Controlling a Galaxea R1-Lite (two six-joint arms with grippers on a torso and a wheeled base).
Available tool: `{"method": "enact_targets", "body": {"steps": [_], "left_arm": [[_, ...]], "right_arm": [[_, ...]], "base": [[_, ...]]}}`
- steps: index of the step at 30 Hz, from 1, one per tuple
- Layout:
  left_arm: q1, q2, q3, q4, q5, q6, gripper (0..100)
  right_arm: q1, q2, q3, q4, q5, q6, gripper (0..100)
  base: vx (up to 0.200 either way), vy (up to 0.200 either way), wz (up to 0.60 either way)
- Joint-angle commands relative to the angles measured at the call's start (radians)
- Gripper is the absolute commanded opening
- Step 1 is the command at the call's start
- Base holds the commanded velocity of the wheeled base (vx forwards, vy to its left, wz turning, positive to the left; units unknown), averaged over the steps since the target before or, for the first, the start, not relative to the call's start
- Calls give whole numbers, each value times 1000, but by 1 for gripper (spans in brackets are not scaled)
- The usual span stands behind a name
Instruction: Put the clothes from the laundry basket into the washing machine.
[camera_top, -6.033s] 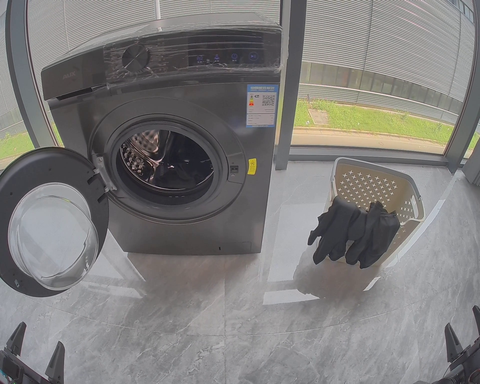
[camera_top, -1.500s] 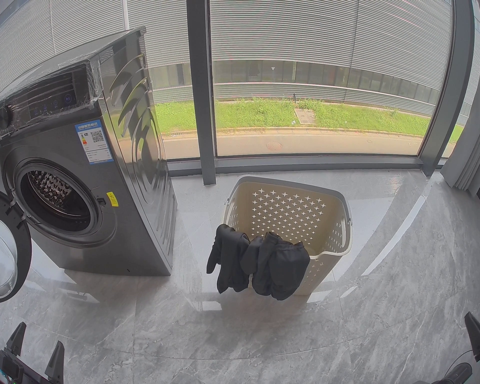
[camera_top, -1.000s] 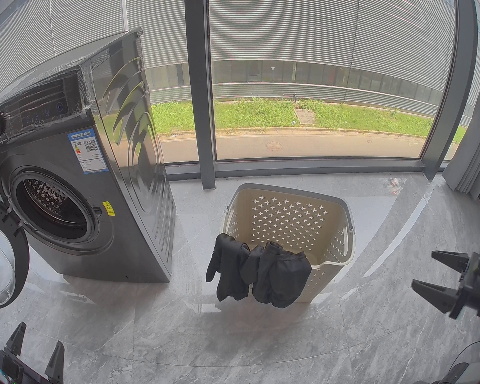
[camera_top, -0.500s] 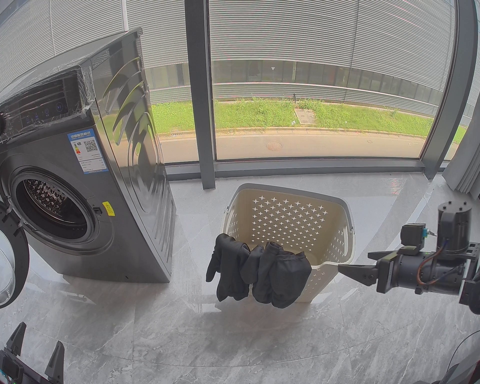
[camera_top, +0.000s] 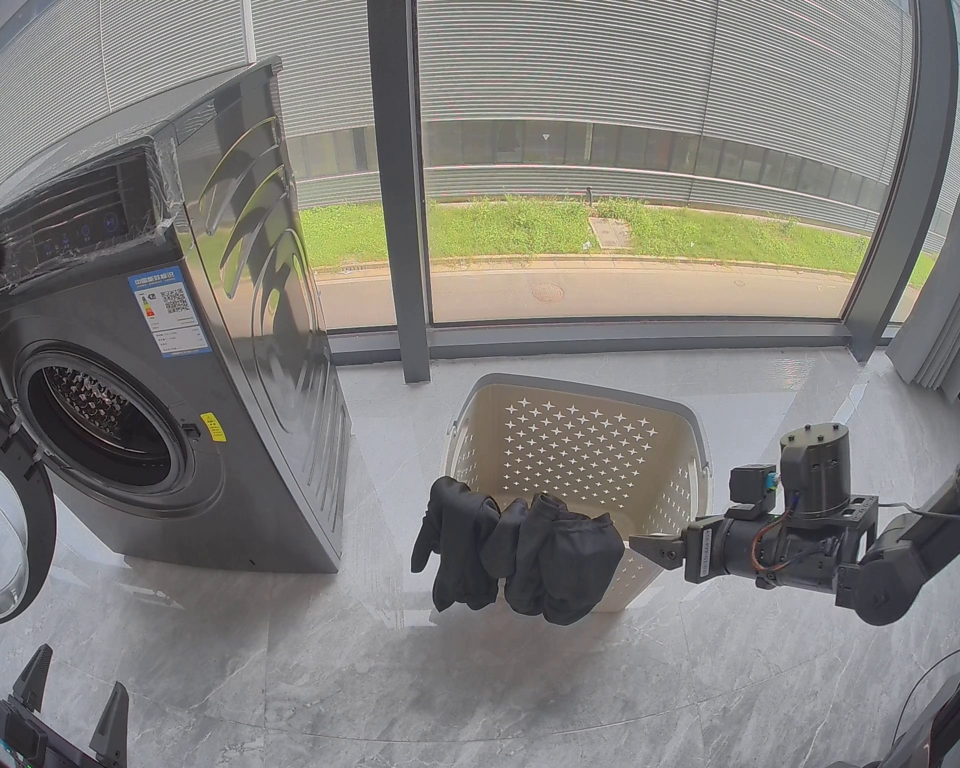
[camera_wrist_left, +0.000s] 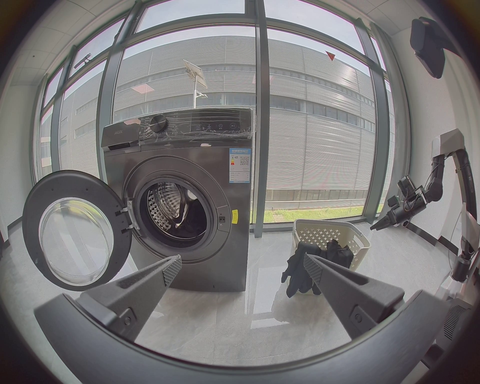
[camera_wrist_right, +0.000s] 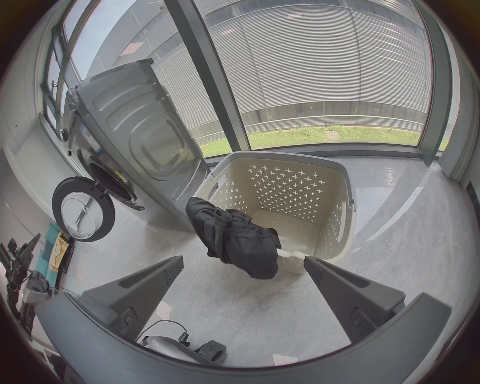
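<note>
A cream laundry basket (camera_top: 590, 440) stands on the floor by the window, with black clothes (camera_top: 520, 555) draped over its near rim. The grey washing machine (camera_top: 150, 330) is to its left, its round door (camera_top: 20, 530) swung open. My right gripper (camera_top: 650, 548) hangs open at the basket's near right corner, just right of the clothes and apart from them. In the right wrist view the clothes (camera_wrist_right: 235, 237) lie ahead of the open gripper (camera_wrist_right: 242, 260). My left gripper (camera_top: 80, 672) stays low at the near left, open and holding nothing (camera_wrist_left: 241, 259).
Grey marble floor (camera_top: 400, 680) spreads between the washer and the basket. A dark window post (camera_top: 400, 200) rises behind them, with glass walls all along the back. The drum opening (camera_wrist_left: 172, 212) faces the left arm, with nothing inside.
The head view turned from the washer toward the basket. Over the last second my right arm came in from the right and moved left to the basket's corner. The left arm kept still.
</note>
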Motion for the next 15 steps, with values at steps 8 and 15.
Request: {"method": "enact_targets", "body": {"steps": [8, 15], "left_arm": [[-1, -16, 18, 0, -1, 0, 100], [-1, -16, 18, 0, 1, 2, 100]], "right_arm": [[43, 265, -146, -63, -94, 46, 100], [46, 382, -239, -105, -118, 46, 100]], "base": [[0, 0, 0], [0, 0, 0]]}}
